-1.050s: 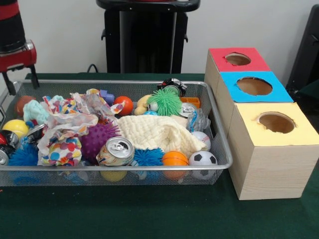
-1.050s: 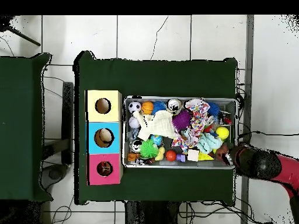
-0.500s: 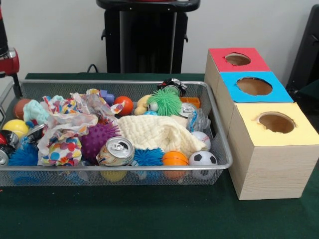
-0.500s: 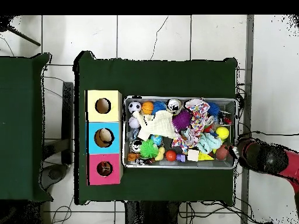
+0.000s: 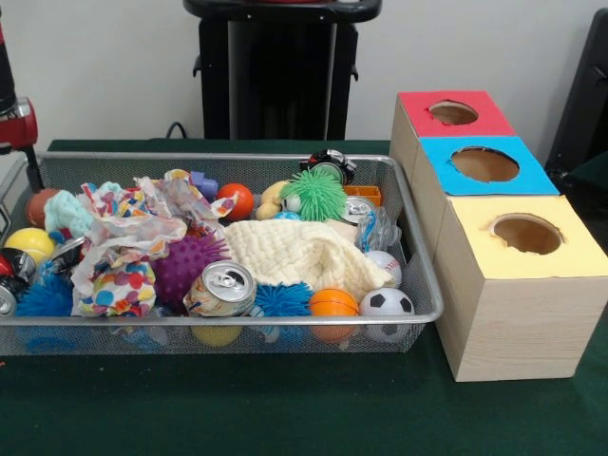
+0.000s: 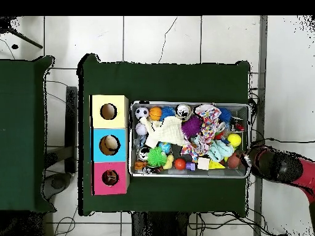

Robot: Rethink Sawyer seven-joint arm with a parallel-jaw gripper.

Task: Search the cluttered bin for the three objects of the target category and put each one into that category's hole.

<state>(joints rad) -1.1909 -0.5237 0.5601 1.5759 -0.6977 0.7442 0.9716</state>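
Bin point(image 5: 418, 313): wire mesh, on green table point(image 5: 285, 418); packed with balls, can point(image 5: 220, 288), cream cloth point(image 5: 294, 252).
Holes: red box point(image 5: 454, 114), blue box point(image 5: 486, 164), yellow box point(image 5: 525, 235), in a row just beside the bin's end.
Gripper point(image 5: 28, 166): outside the bin's opposite end, at frame edge.
Jaws: open.
Room: table bare before the bin.

The red arm point(image 6: 286, 168) hangs with its end effector point(image 5: 19, 133) mostly hidden.

Arm point(image 6: 280, 167) just beside bin point(image 6: 191, 175), toys inside.
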